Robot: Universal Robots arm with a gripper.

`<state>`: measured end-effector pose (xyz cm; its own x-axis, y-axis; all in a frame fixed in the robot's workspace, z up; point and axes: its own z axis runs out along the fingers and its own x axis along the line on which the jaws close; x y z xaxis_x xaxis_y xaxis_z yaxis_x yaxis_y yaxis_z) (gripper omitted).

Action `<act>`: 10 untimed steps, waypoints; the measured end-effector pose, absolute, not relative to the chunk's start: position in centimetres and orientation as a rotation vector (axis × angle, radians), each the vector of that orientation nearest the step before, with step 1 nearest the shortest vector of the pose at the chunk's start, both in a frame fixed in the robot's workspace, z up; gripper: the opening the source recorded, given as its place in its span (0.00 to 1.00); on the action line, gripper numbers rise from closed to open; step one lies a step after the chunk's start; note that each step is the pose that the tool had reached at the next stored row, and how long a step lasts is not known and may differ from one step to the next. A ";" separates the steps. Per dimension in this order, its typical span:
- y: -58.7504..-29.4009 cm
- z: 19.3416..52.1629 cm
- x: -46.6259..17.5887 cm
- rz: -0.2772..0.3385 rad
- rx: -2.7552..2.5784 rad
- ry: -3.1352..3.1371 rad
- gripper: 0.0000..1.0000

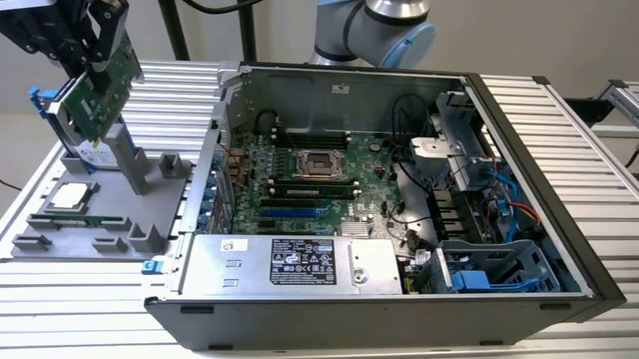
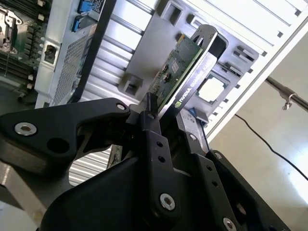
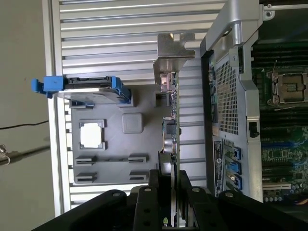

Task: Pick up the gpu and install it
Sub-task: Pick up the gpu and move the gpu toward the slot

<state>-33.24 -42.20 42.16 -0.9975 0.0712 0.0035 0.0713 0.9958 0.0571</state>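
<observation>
Gripper (image 1: 98,56) is clamped on the gpu (image 1: 100,97), jaws pinched on the card's top edge w/ the green board hanging tilted below them. In the second wrist view the fingers (image 2: 150,125) press flat on both faces, no gap that I can see. The card's silver bracket (image 3: 171,53) is at the end away from the grip. The gpu hangs over the gray parts tray (image 1: 70,238) at the exterior view's left. Its low end is just beside the hard drive (image 3: 91,91) w/ blue rails, which stands in the same tray. Can't tell from here whether the card's bottom corner is fully clear of the tray's holder or touching it. Also on the tray: a cpu (image 1: 68,196) lying flat & a narrow memory stick (image 1: 75,221) in its cradle. The open PC case (image 1: 559,187) lies on the slatted table (image 1: 589,134) beside the tray, motherboard (image 1: 299,187) facing up. The blue expansion slot (image 1: 284,212) looks unoccupied as far as I can judge. So, my read: the grasp is done and the lift is about done, roughly the first half. The install half isn't done, since the card is well apart from the motherboard, not over the case & not lined up w/ any slot.
</observation>
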 end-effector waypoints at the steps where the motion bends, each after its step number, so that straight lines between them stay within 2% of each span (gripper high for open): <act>1: -42.2 42.2 -33.2 -0.090 -0.112 -3.137 0.00; 10: -42.2 42.2 -33.2 -0.089 -0.112 -3.136 0.00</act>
<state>-33.19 -42.20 42.20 -0.9975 0.0711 0.0039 0.0712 0.9958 0.0568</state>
